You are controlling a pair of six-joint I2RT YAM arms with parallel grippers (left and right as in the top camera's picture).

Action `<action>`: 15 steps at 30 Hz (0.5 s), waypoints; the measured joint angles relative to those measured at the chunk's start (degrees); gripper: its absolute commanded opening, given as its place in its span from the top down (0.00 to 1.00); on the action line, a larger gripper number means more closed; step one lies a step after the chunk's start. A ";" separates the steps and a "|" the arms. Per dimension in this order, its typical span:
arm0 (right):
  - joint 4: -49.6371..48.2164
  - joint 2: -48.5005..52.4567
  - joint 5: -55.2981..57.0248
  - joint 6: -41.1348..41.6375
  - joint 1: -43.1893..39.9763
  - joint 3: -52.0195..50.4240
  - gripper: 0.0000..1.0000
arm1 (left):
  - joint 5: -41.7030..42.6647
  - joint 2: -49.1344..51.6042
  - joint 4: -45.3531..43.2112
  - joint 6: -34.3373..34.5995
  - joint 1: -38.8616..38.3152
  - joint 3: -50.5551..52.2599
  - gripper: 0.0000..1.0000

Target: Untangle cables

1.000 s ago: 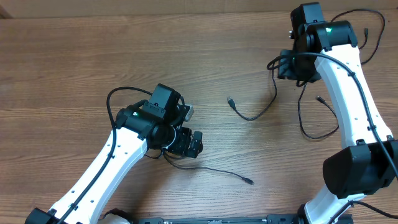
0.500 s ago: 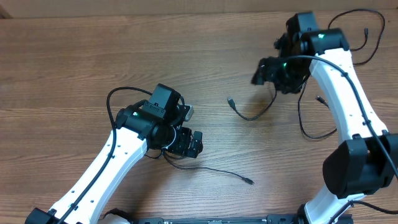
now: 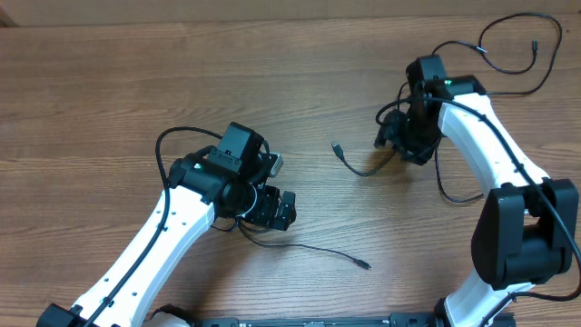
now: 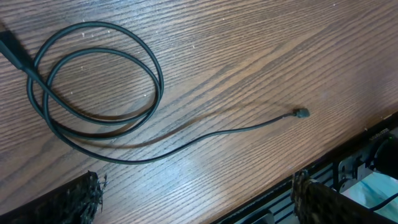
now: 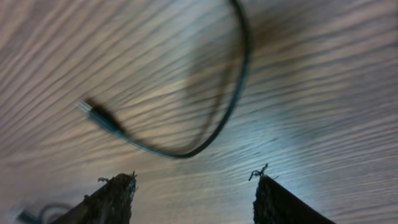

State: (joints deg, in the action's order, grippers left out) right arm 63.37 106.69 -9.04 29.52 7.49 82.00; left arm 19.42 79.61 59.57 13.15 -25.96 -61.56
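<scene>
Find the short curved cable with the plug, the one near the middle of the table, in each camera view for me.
Overhead: the curved cable lies right of centre, beside the right arm.
Right wrist: it arcs from the top edge down across the middle.
Left wrist: not in it; a different looped cable lies there.
Shared landmark: its plug, at the cable's left end in both views that show it.

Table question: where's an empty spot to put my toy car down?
Best is the whole far-left table, beyond the left arm. There's also a bare strip between the left claw and the short USB cable. It's crowded around the right claw, where cables loop.
</scene>
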 measured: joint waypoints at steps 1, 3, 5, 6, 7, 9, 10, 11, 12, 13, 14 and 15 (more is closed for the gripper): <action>-0.61 0.00 0.81 0.90 0.02 -0.94 0.41 | 0.00 0.00 0.00 0.00 0.00 0.00 0.00; -1.55 0.00 2.05 2.34 0.00 -2.25 0.44 | 0.00 0.00 -0.02 0.00 0.00 0.00 0.01; -2.38 0.00 2.95 3.56 0.00 -3.41 0.46 | 0.00 0.00 0.00 0.00 0.00 0.00 0.01; -2.97 0.00 3.52 4.33 0.02 -4.26 0.46 | -0.02 0.00 0.00 0.00 0.00 0.00 0.01; -3.54 0.00 3.74 4.90 0.02 -4.90 0.47 | -0.02 0.00 0.00 0.00 0.00 0.00 0.00; -4.24 0.00 4.09 6.01 0.04 -6.01 0.47 | 0.00 0.00 0.00 0.00 0.00 0.00 0.00; -4.61 0.00 4.20 6.67 0.09 -6.60 0.47 | 0.00 0.00 0.00 0.00 0.00 0.00 0.00; -5.33 0.00 4.48 7.04 0.20 -7.28 0.47 | 0.00 0.00 0.00 0.00 0.00 0.00 0.01; -5.81 0.00 4.61 7.32 0.35 -7.78 0.47 | -0.02 0.00 0.00 0.00 0.00 0.00 0.00; -6.38 0.00 4.76 7.67 0.61 -8.37 0.47 | 0.00 0.00 0.02 0.00 0.00 0.00 0.01; -6.80 0.00 4.85 7.96 1.01 -8.83 0.48 | -0.02 0.00 0.00 0.00 0.00 0.00 0.00; -7.30 0.00 4.94 8.17 1.57 -9.35 0.48 | 0.00 0.00 0.00 0.00 0.00 0.00 0.01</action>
State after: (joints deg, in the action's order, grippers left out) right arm 56.07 106.69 -4.10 37.69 9.06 72.64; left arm 19.42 79.61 59.57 13.15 -25.96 -61.56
